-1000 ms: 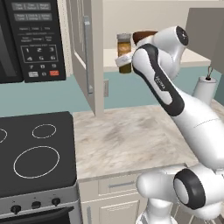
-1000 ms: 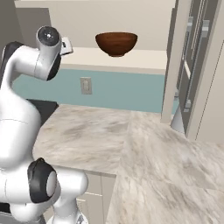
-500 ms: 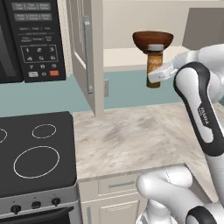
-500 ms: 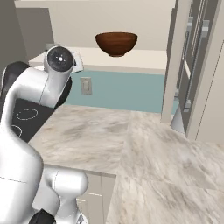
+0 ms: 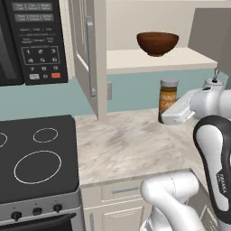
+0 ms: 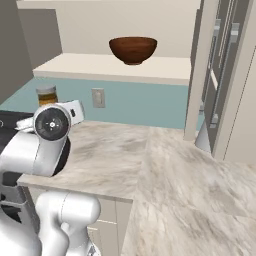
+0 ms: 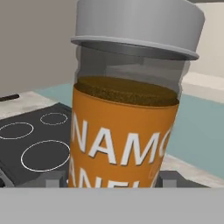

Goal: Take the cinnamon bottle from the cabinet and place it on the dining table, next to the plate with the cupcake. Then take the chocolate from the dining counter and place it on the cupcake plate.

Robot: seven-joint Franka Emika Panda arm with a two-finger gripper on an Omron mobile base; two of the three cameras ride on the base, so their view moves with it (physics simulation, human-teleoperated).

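Cinnamon bottle (image 5: 168,99) stands upright in the left base view, above the marble counter (image 5: 131,144), at 5 o'clock from the brown bowl (image 5: 157,43) on the cabinet shelf (image 5: 135,58). Right base view: bottle top (image 6: 46,95) shows at 11 o'clock from the white wrist. Hand view: bottle (image 7: 127,109) sits between the fingers (image 7: 51,178), which are clamped on its base; stovetop (image 7: 30,148) lies at 8 o'clock.

cinnamon bottle (image 7: 127,109) label reads "NAMO"
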